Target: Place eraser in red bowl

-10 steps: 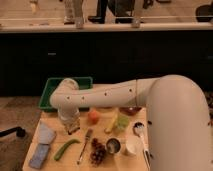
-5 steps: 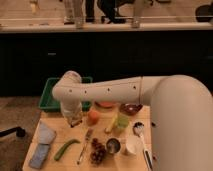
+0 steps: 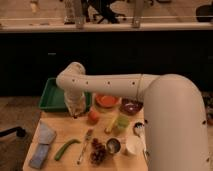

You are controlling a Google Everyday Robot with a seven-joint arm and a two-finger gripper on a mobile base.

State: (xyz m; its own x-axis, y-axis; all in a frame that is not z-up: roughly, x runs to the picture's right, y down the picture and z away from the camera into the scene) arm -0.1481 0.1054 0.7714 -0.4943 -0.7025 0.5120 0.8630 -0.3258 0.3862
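Dark cabinets run behind a wooden table [image 3: 50,122] crowded with kitchen things. My gripper [image 3: 75,111] hangs at the far left, just by the green tray [image 3: 50,95]. I cannot pick out the eraser anywhere from this view, so I cannot say where it is. The red bowl [image 3: 107,101] sits to the right of my gripper, near the far edge, with a darker bowl [image 3: 131,106] beside it and an orange fruit [image 3: 93,116] just in front. I judge an eraser to be light, firm and slightly grippy, best pinched across its narrow sides.
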